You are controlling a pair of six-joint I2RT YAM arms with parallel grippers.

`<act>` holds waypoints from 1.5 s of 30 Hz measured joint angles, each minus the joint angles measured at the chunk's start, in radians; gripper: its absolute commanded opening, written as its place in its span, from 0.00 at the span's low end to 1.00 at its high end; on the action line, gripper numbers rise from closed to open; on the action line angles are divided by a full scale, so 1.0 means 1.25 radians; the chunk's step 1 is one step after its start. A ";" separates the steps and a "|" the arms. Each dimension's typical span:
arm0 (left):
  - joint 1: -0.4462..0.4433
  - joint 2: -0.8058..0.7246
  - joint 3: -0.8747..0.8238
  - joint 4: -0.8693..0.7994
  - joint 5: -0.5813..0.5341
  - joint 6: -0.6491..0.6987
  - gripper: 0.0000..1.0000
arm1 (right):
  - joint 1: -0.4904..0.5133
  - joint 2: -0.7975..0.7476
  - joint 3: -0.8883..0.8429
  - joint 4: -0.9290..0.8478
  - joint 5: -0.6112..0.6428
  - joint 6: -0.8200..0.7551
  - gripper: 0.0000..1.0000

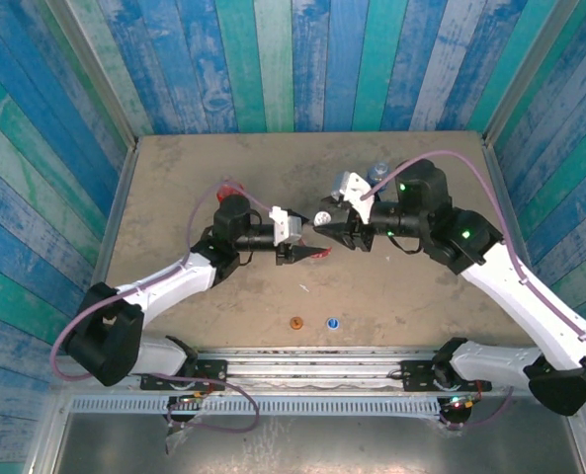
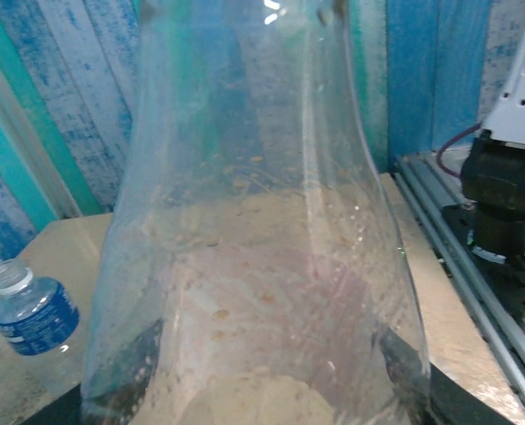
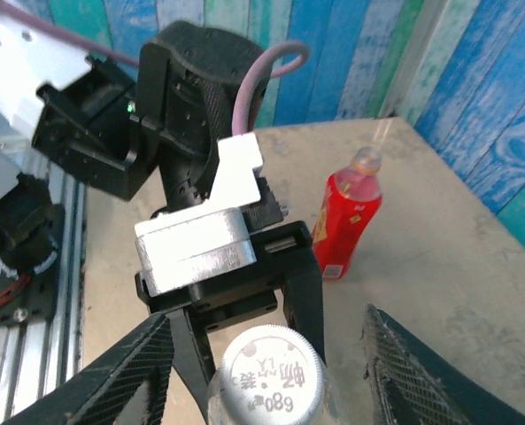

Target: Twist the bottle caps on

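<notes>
My left gripper is shut on the clear bottle, whose transparent body rises between its fingers. The bottle's white cap sits on its neck, facing the right wrist camera. My right gripper is open, with one finger on each side of the cap and a gap to both. In the top view the two grippers meet at mid-table, left and right. The red bottle stands uncapped. The blue-label bottle stands apart. An orange cap and a blue cap lie near the front.
A small scrap lies on the tan table. The red bottle stands behind the left arm and the blue-label bottle behind the right arm. Blue plank walls enclose three sides. A metal rail runs along the near edge.
</notes>
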 measured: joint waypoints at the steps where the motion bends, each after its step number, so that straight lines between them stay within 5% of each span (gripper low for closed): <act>1: 0.000 0.000 0.000 -0.005 0.008 0.000 0.14 | 0.000 0.007 0.000 -0.005 -0.005 -0.007 0.41; 4: 0.000 0.000 0.002 -0.020 0.019 0.002 0.00 | 0.000 0.019 0.000 -0.017 -0.016 -0.012 0.25; 7: 0.000 0.000 0.002 -0.022 0.018 0.001 0.00 | -0.001 0.020 0.001 -0.017 -0.019 -0.008 0.16; 15: -0.009 0.000 -0.012 0.059 -0.081 -0.016 0.00 | 0.002 -0.003 -0.041 0.070 0.053 0.053 0.10; 19: -0.027 0.001 -0.029 0.116 -0.257 -0.023 0.00 | 0.031 -0.001 -0.080 0.169 0.207 0.171 0.06; 23: -0.052 0.013 -0.033 0.157 -0.437 -0.002 0.00 | 0.103 0.034 -0.081 0.234 0.461 0.330 0.05; 29: -0.076 0.066 -0.031 0.189 -0.591 0.017 0.00 | 0.129 0.117 -0.011 0.170 0.638 0.480 0.21; 33: -0.080 0.065 -0.031 0.213 -0.609 0.016 0.00 | 0.121 0.105 -0.003 0.168 0.606 0.411 0.50; 45: 0.013 0.013 0.006 0.055 -0.245 -0.028 0.00 | 0.026 -0.066 -0.051 0.156 0.208 0.078 0.66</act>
